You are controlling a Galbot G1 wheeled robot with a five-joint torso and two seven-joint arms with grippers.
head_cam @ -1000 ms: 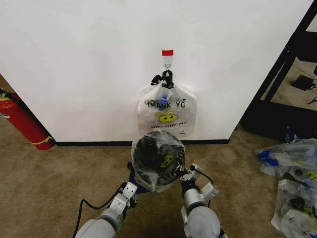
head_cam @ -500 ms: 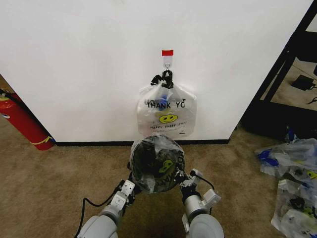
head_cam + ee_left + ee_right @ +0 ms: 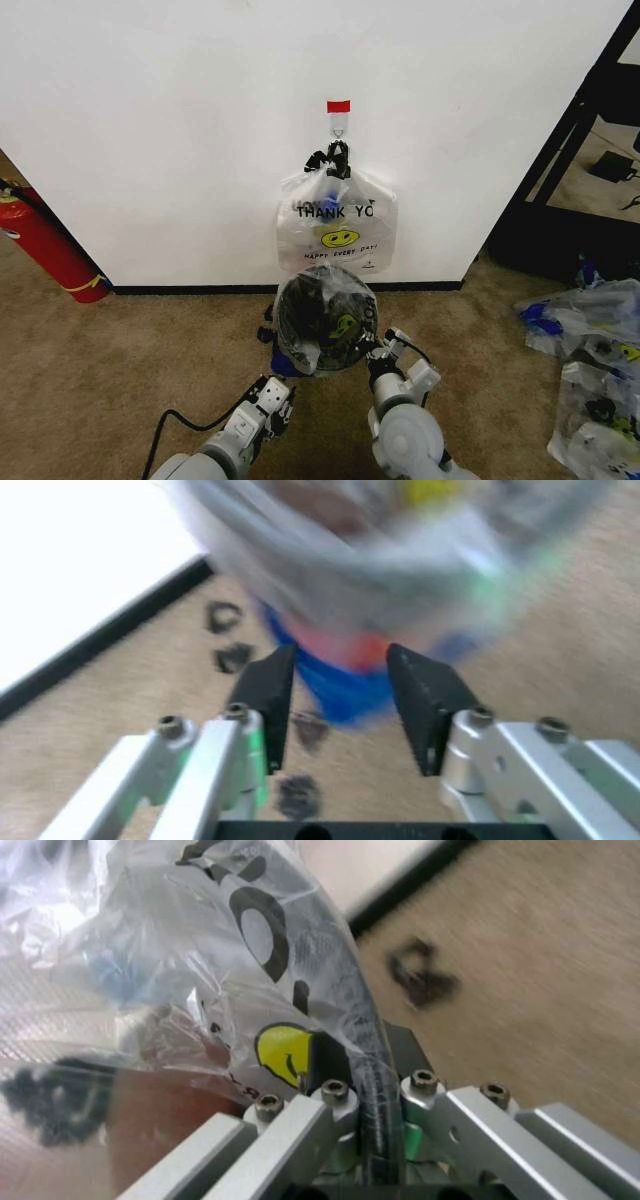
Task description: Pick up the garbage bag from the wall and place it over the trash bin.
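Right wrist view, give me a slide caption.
Right claw shut on the garbage bag and the trash bin rim.

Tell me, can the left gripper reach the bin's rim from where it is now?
Probably yes. The left gripper is open, empty and apart from the trash bin, with only carpet and small dark scraps between. The garbage bag already covers the rim; the right gripper is shut on it.

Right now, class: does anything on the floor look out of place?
Yes. Crumpled translucent plastic bags lie heaped on the brown carpet at the right, away from the white wall's hook. Small dark scraps also litter the carpet beside the round black wire-mesh bin.
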